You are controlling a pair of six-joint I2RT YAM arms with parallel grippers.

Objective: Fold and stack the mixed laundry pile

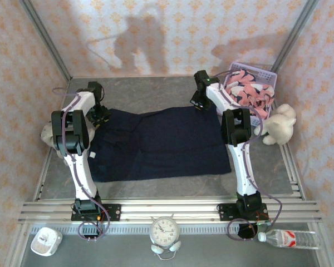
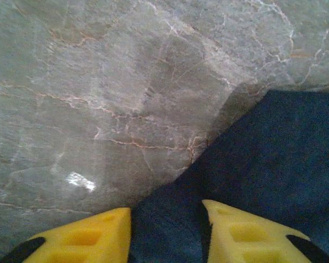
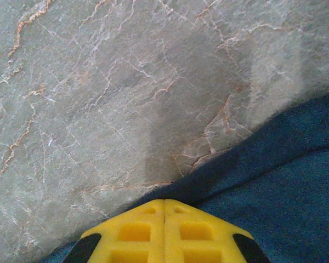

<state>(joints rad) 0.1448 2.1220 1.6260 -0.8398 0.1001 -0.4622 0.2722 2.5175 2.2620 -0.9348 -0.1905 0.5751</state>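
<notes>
The dark navy garment [image 1: 156, 144] lies spread flat on the grey marbled table [image 1: 150, 92]. My left gripper [image 1: 100, 114] is at its far left corner. In the left wrist view the yellow fingers stand apart, and that gripper [image 2: 165, 209] is open with the navy corner [image 2: 274, 164] lying between them. My right gripper [image 1: 199, 102] is at the far right corner. Its gripper [image 3: 164, 201] is shut, fingers pressed together on the navy cloth's edge [image 3: 285, 192]. The salmon-pink printed garment [image 1: 247, 92] is bunched in the basket.
The lavender basket [image 1: 267, 72] stands at the back right, with a cream plush toy [image 1: 278, 125] beside it. Another plush [image 1: 47, 133] sits behind the left arm. A clock [image 1: 165, 229], a bottle [image 1: 286, 238] and a white object [image 1: 45, 241] lie near the front rail.
</notes>
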